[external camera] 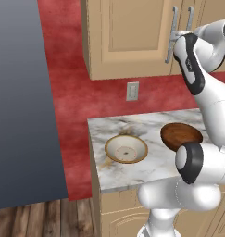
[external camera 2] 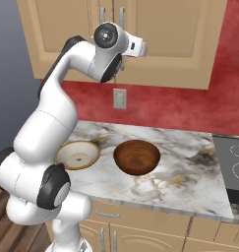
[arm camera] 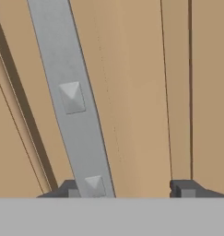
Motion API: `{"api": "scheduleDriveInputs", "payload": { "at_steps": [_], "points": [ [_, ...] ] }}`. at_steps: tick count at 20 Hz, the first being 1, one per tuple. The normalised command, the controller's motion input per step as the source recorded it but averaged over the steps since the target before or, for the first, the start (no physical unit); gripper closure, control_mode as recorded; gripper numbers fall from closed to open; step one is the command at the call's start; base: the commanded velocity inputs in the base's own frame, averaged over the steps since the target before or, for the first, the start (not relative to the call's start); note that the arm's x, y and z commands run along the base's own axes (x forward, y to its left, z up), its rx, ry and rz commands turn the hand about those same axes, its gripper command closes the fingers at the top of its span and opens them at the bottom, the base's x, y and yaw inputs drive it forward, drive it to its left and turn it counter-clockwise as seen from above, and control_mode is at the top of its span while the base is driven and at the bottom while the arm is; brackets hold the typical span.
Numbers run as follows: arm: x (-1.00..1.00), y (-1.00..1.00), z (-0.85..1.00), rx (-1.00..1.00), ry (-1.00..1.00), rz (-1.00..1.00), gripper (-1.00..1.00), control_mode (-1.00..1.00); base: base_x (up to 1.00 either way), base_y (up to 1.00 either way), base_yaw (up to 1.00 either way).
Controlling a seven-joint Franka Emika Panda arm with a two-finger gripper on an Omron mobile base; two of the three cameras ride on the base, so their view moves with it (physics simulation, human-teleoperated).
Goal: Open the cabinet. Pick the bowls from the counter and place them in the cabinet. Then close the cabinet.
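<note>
The gripper [arm camera: 125, 189], jaws apart around a silver handle [arm camera: 72, 97], hasn't opened the cabinet [external camera: 132, 37] (both bowls wait mid-frame on the counter [external camera 2: 190, 172]).

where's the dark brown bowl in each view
Left base view: brown bowl at centre right on the counter, partly behind the arm.
Right base view: brown bowl just below centre, right of the cream bowl.
Hand view: a cabinet door and its silver handle, close up.
Shared landmark: the wall outlet above the counter in both base views.
</note>
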Motion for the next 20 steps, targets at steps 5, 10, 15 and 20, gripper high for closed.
{"api": "scheduleDriveInputs", "payload": {
  "at_steps": [5,10,15,20],
  "points": [
    [0.06,0.02,-0.01,-0.04,0.0,0.04,1.0,-1.0,0.0,0.0,0.0],
    [0.0,0.0,0.0,-0.04,0.0,0.05,1.0,-1.0,0.0,0.0,0.0],
    [-0.15,0.0,0.0,-0.05,0.0,0.0,1.0,-1.0,0.0,0.0,0.0],
    [-0.32,0.0,0.0,-0.02,0.0,0.0,1.0,-1.0,0.0,0.0,0.0]
  ]
}}
